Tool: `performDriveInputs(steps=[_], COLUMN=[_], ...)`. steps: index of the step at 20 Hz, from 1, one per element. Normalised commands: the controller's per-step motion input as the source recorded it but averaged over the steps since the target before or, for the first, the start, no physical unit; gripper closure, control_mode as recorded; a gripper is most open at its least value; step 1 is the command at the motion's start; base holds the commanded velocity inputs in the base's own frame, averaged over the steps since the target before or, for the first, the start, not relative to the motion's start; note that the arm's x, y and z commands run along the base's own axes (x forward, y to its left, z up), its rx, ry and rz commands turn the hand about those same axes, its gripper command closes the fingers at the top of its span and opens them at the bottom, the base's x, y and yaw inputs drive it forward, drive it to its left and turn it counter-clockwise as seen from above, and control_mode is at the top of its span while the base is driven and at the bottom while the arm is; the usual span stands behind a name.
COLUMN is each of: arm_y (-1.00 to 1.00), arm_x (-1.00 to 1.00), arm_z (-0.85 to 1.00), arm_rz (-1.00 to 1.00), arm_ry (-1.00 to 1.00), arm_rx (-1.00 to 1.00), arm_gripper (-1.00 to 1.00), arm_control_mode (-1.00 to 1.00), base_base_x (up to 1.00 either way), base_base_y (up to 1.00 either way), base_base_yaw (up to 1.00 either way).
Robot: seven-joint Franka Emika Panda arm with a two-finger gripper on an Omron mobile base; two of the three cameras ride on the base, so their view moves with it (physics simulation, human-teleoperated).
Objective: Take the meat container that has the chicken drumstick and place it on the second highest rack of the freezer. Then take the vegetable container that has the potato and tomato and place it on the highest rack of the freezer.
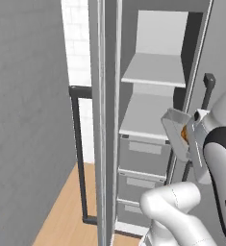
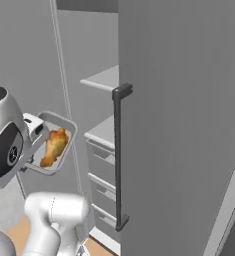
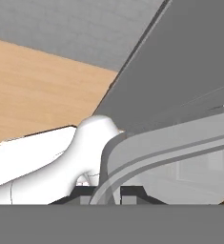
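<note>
You see the meat container [image 2: 51, 145], a shallow pale-grey tray with rounded corners, tilted steeply at centre left of the right base view, with the glossy golden-brown chicken drumstick [image 2: 54, 147] inside. The gripper [image 3: 108, 193] is clenched on the tray's rim, its dark tips either side of the thin wall. At centre right of the left base view the tray is edge-on, in front of the freezer [image 1: 153, 29], beside the smooth white second highest rack [image 1: 143, 117], below the highest rack [image 1: 155, 69].

Wood floor [image 1: 66, 202], light tan, runs beside grey wall [image 1: 28, 96]. White tiled wall [image 1: 78, 43] behind. Dark bar handle [image 1: 78, 144] stands upright on freezer door.
</note>
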Motion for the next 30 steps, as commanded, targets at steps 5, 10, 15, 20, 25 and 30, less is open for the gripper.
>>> performDriveInputs(steps=[5, 10, 15, 20, 25, 30], arm_y=[0.0, 0.0, 0.0, 0.0, 0.0, -0.13], arm_x=[0.0, 0.43, 1.0, 1.0, 0.94, 0.83], arm_z=[0.0, -0.45, -0.68, -0.43, -0.35, -0.23], arm_rz=[0.0, -0.07, -0.02, -0.01, -0.01, 0.0], arm_ry=[0.0, 0.02, 0.07, 0.04, -0.01, -0.04], arm_rx=[0.0, -0.01, -0.04, -0.01, -0.06, -0.11], arm_gripper=[1.0, 1.0, 1.0, 1.0, 1.0, 1.0], arm_control_mode=[1.0, -1.0, -1.0, -1.0, -1.0, -1.0], base_base_x=[0.5, 0.02, 0.0, 0.0, 0.0, 0.0], base_base_y=[0.02, 0.0, 0.0, 0.0, 0.0, 0.0], base_base_yaw=[-0.25, -0.04, 0.0, 0.0, 0.0, 0.0])
